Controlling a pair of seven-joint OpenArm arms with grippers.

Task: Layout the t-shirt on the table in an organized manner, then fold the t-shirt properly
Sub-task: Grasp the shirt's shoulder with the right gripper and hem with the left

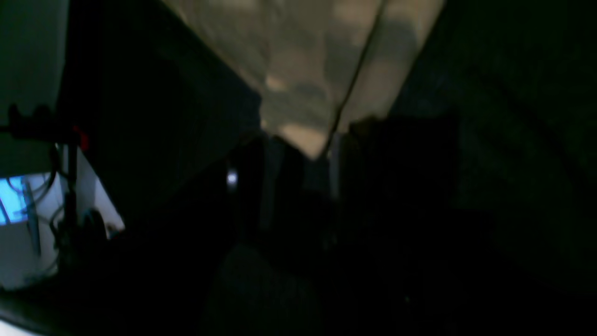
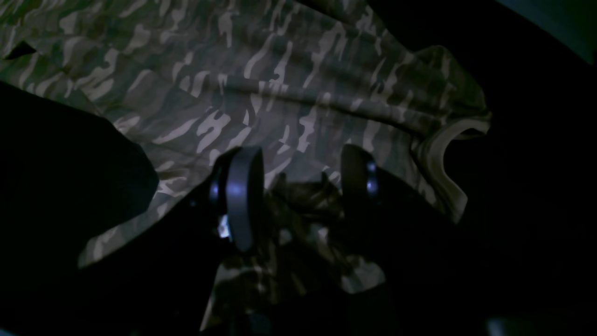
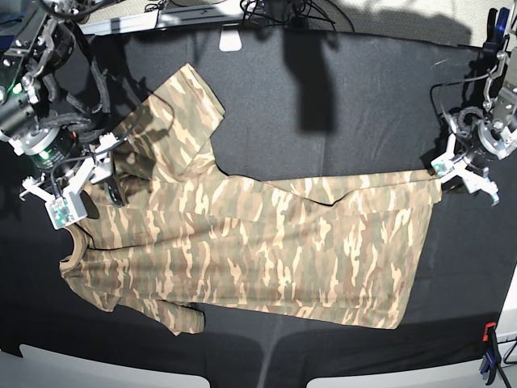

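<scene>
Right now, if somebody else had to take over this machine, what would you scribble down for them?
Left gripper: pinching the t-shirt at a hem corner, pulled taut.
Right gripper: jaws apart, nothing between them, high above the bunched shoulder fabric near the collar.
T-shirt: lengthwise across the black table, mostly spread. One sleeve is flat, the near sleeve is tucked, and a ridge runs along the far edge.
Done: rough layout.
Left: smooth the ridge and sleeve, then all folding.

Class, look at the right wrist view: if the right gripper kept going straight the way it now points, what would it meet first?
Most likely the t-shirt. The right gripper has bunched camouflage fabric below its fingers, and more of the shirt spreads directly ahead over the table. Depth is hard to judge.
</scene>
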